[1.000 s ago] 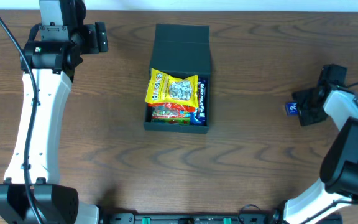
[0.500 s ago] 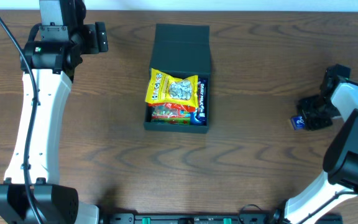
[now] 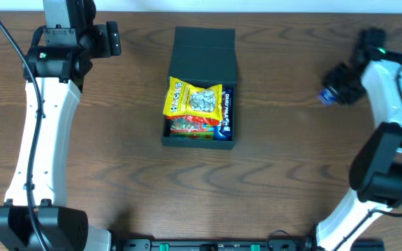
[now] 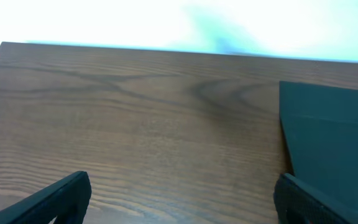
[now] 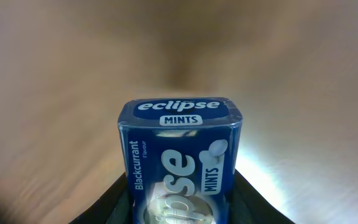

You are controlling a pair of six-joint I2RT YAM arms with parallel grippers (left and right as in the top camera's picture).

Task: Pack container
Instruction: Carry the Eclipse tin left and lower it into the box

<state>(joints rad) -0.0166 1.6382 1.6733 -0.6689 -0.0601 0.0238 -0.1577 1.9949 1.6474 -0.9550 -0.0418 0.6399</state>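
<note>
The dark teal-green container stands open at the table's middle, its flap lid laid back. Inside lie a yellow snack packet, a red packet and a dark blue packet. My right gripper is at the far right, lifted off the table, shut on a blue Eclipse mints tin that fills the right wrist view. My left gripper is open and empty at the far left back; the container's lid shows at the right of its view.
Dark wood table all round the container. The left arm stretches along the left side, the right arm along the right edge.
My right gripper has swung from low on the right side up and toward the back with the mints tin in it. The left arm has not moved.
</note>
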